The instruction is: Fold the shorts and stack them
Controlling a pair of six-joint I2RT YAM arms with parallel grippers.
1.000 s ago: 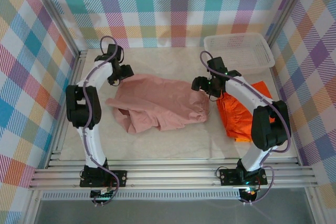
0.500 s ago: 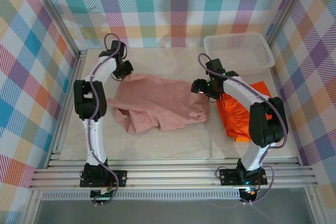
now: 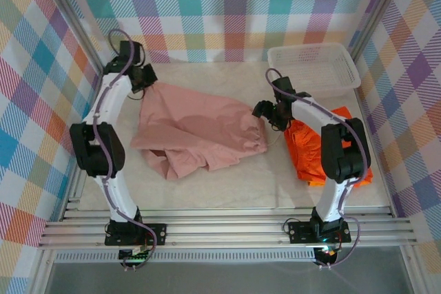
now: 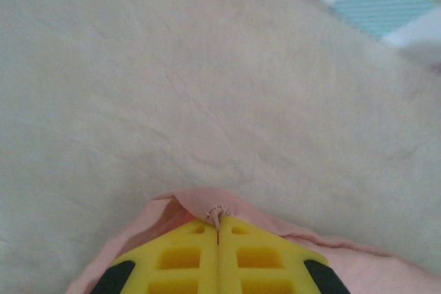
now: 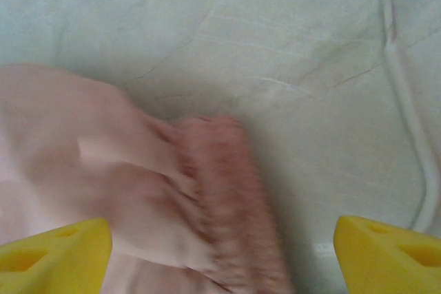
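While your left pincer (image 4: 219,228) is clamped on the dusty pink cloth shorts' (image 3: 200,132) upper-left corner, close your wide-open, empty right pincer (image 5: 222,231) squarely over the waistband (image 5: 220,170).

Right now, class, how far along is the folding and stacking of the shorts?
Done: the orange shorts lie folded on the right. In hand: the left gripper is shut on an edge of the pink shorts, and the right gripper hangs open over their waistband. Left: flattening, folding and stacking the pink shorts.
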